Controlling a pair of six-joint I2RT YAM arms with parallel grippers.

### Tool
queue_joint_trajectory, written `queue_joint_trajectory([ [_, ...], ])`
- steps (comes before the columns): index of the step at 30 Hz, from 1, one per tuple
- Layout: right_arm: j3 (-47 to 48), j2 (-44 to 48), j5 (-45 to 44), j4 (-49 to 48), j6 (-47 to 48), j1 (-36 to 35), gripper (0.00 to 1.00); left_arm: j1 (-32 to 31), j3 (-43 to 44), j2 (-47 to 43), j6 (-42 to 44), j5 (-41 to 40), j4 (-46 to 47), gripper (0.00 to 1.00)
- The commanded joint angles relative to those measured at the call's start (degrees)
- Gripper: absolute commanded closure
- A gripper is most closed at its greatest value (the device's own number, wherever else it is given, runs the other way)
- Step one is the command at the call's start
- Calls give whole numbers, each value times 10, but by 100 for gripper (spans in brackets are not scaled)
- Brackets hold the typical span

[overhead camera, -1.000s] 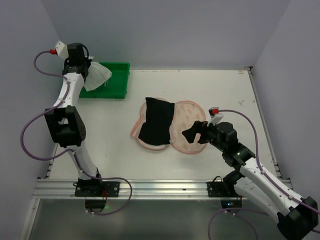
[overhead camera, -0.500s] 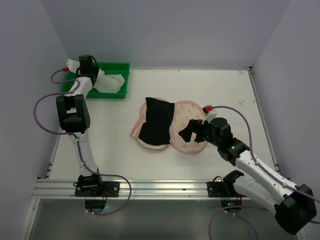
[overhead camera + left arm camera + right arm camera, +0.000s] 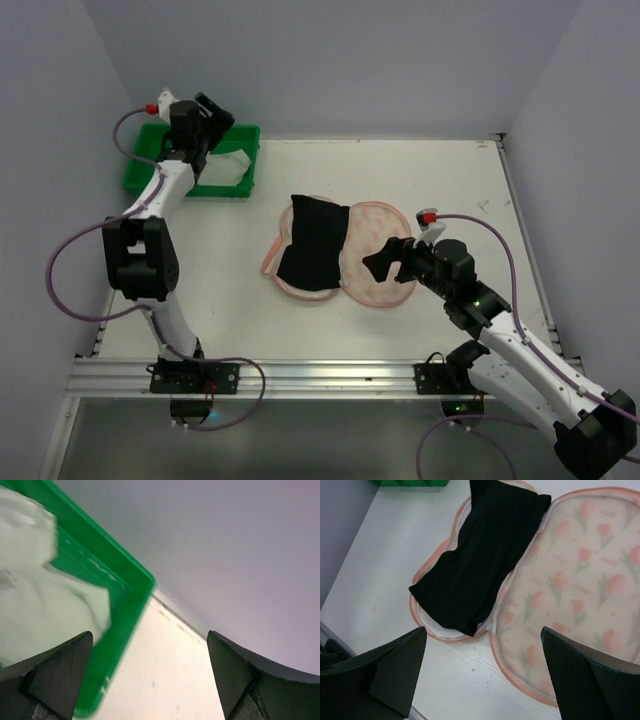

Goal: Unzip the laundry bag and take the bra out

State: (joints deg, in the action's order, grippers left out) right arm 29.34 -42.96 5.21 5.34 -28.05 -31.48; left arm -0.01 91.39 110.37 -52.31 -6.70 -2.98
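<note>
The laundry bag lies unzipped and spread flat in the middle of the table, cream with pink print and a pink rim. The black bra rests on its left half, mesh showing round it. My right gripper hovers open just over the bag's near right edge, nothing between its fingers. My left gripper is open and empty at the back left, above the right end of the green tray.
The green tray stands at the back left corner with a white cloth lying in it; in the left wrist view its rim and the cloth show. The walls stand close behind the tray.
My left gripper carried the white cloth down into the green tray, opened and let it go, then rose. My right gripper shifted slightly over the bag's edge.
</note>
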Motion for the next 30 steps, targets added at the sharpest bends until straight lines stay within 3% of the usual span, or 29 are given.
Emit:
queue_joint_trajectory([
  [1,25,9,-52,17,-2,0,1,-99,-80,-131,142,42,-41,0],
  [6,21,5,-121,51,-43,6,1,-220,-211,-193,208,37,-99,0],
  [9,25,-18,-149,69,-66,10,1,-339,-206,-176,239,-1,-170,0],
  [12,19,-38,-145,68,-76,13,1,-405,-203,-152,245,-63,-205,0],
  [24,13,-48,-121,57,-74,14,1,-419,-167,-17,209,-56,-200,12],
  [27,4,-45,-114,51,-73,15,1,-419,-175,5,195,-64,-183,20],
  [30,-3,-46,-108,44,-74,15,1,-419,-192,18,182,-60,-169,37],
])
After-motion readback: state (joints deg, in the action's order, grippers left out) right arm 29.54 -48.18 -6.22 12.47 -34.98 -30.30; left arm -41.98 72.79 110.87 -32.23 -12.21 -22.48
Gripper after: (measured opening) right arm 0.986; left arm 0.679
